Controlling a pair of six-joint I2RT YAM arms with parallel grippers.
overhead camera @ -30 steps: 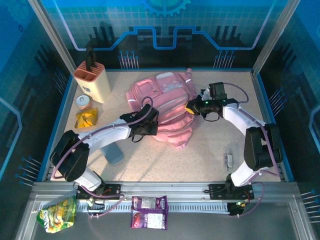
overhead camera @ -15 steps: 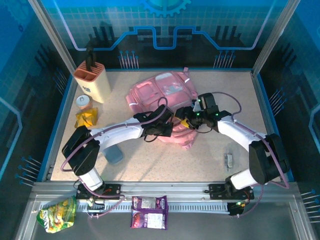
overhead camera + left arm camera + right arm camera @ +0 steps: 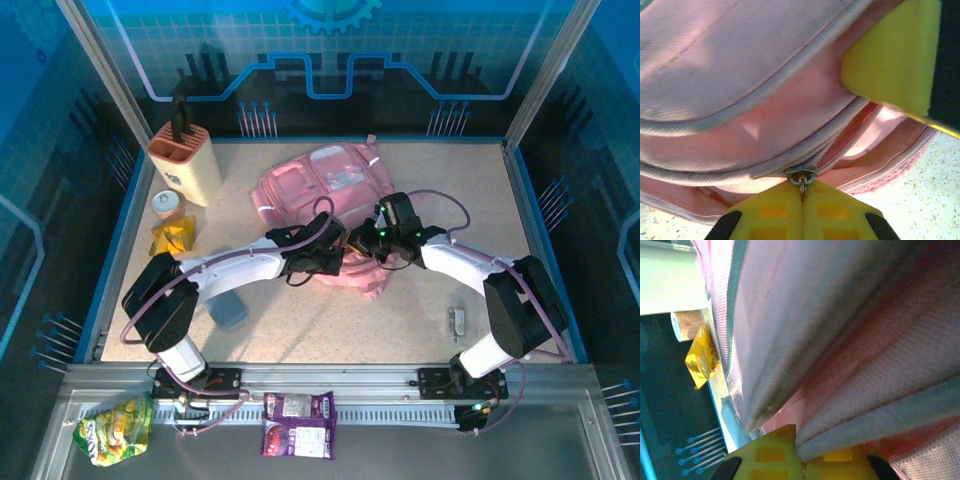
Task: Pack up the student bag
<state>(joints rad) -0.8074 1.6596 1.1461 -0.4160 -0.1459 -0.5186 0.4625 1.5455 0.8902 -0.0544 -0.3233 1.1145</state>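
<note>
Here, the large soft pink fabric student bag [image 3: 318, 182] is lying toward the back middle of the speckled beige bench [image 3: 390, 325], its front pockets facing up and its near edge slumping toward the arms. Both arms are reaching in and meeting at that near edge. The left end effector [image 3: 802, 193] is pressing its yellow fingers together on the small metal zipper pull [image 3: 801, 176], which is sitting right at the fingertips where the grey-piped zip line is parting into a narrow gap. The right end effector [image 3: 801, 454] is lying just beside it, against the same edge of the bag; its yellow fingers are closed together and folds of pink cloth are draping over them, though I cannot tell whether any cloth is actually caught between them. One of its yellow fingers is showing in the upper right of the left wrist view, resting on the pink fabric above the zip. Away from the bag, a peach-coloured slotted block [image 3: 186, 162] with a black handle sticking up is standing at the back left corner, with a small round lidded cup [image 3: 165, 203] and a crumpled yellow packet [image 3: 172, 238] just in front of it. A grey-blue object [image 3: 226, 309] is lying beside the left arm, and a small pale item [image 3: 459, 320] is resting near the right arm — too small to identify. On the metal ledge in front of the bench, a green snack bag [image 3: 115, 428] and a purple packet [image 3: 298, 424] are lying well apart.
</note>
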